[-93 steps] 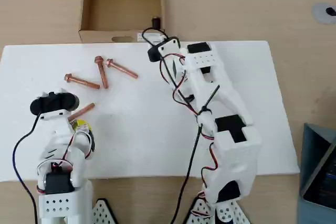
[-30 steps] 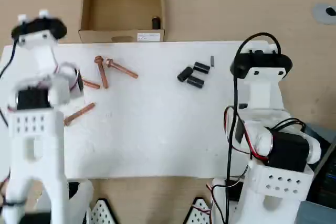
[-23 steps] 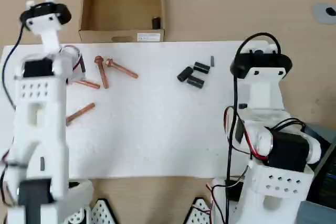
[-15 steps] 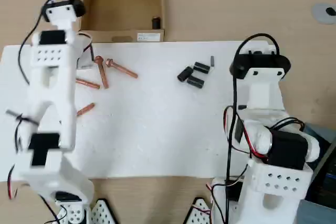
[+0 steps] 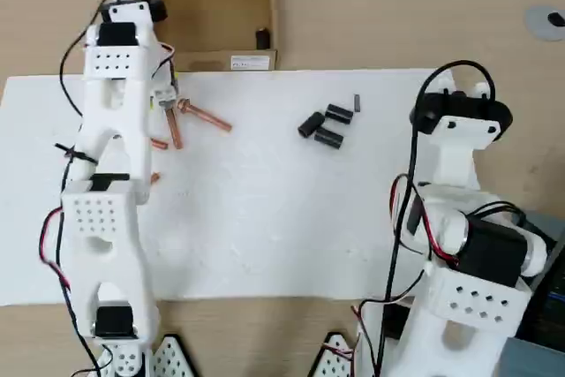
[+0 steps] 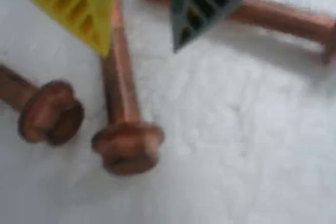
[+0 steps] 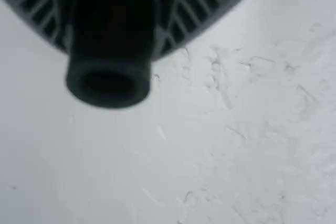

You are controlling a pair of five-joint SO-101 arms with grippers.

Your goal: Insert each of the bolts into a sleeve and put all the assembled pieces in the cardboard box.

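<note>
The left gripper (image 6: 139, 43) sits low over the bolt cluster on the white mat (image 5: 265, 218). Its jaws are spread wider than a shank and hold nothing. One bolt (image 6: 122, 103) lies with its shank between the yellow finger (image 6: 73, 9) and the dark finger (image 6: 205, 3). A second bolt (image 6: 48, 111) rests with its head just beside the first, and a third bolt (image 6: 278, 17) lies near the dark finger. The right gripper (image 7: 113, 14) is clamped on a black sleeve (image 7: 107, 72), held above the mat with its bore facing the camera. Three further sleeves (image 5: 339, 114) lie together mid-mat. The cardboard box (image 5: 207, 6) stands on the counter (image 5: 397, 24) beyond the mat's far edge, with one dark piece (image 5: 262, 38) inside. Hazards:

- Closing off-centre may roll the shank out of the jaws.
- A finger may catch the neighbouring head and drag both bolts.
- A bolt gripped askew would likely jam at the sleeve bore.
</note>
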